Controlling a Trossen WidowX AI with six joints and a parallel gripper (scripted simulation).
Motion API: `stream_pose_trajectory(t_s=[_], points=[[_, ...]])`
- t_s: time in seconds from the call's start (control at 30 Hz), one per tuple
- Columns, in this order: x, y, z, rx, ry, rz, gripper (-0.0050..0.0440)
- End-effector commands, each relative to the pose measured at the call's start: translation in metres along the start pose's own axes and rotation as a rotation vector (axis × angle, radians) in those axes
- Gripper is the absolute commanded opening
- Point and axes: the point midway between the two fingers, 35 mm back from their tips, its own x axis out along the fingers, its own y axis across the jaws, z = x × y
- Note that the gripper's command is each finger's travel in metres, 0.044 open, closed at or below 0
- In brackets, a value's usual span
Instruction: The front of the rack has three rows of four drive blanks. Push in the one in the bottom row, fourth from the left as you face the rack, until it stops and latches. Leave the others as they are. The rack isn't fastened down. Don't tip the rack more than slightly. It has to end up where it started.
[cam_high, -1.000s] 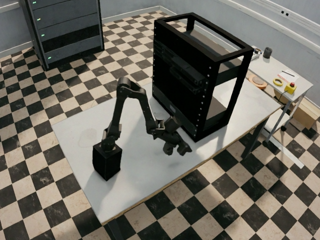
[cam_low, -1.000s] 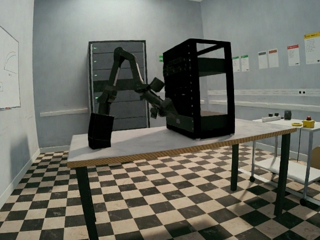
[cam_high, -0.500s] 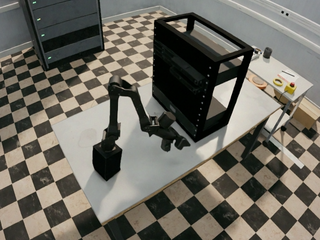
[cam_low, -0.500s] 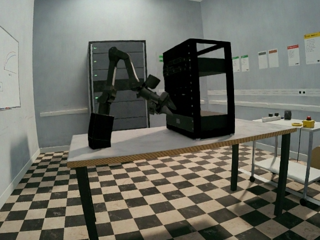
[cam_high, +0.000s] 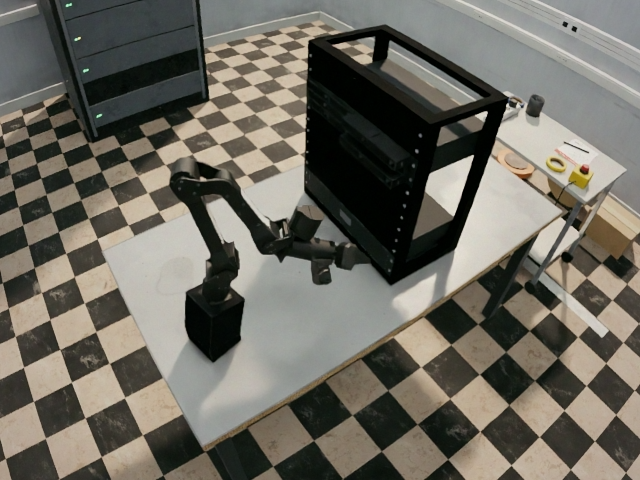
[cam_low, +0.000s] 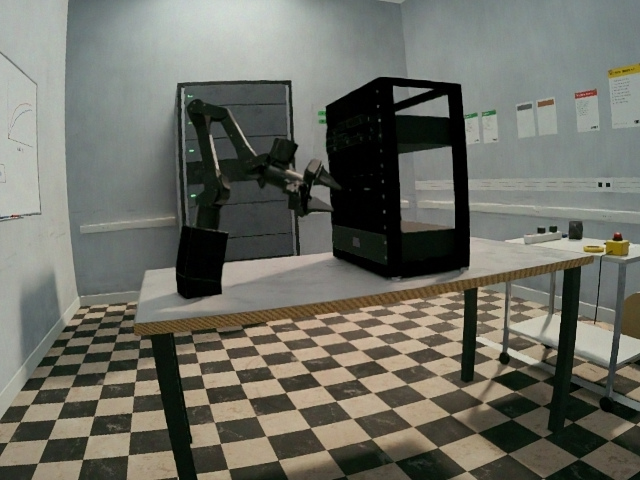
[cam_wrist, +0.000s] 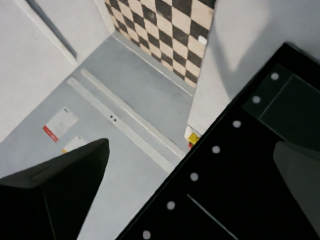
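Observation:
The black open-frame rack stands on the white table, its front facing my arm; it also shows in the exterior view. The drive blanks on the front are dark and hard to tell apart; a few stick out in the upper rows. I cannot pick out the bottom-row fourth blank with certainty. My gripper is open and empty, close in front of the rack's right front post at lower-middle height. In the wrist view the gripper frames the post with its white screw holes.
A grey labelled panel runs along the bottom of the rack front. My arm's base sits at the table's left. A side trolley with a yellow button box stands to the right, and a grey server cabinet behind.

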Motion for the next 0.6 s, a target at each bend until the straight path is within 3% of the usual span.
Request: stream_pose_trajectory(t_s=[0.0,0.57], points=[[-0.019,0.003,-0.017,-0.075,0.055,0.026,0.044],[-0.092,0.009,-0.078,-0.416,0.278,0.121,0.044]])
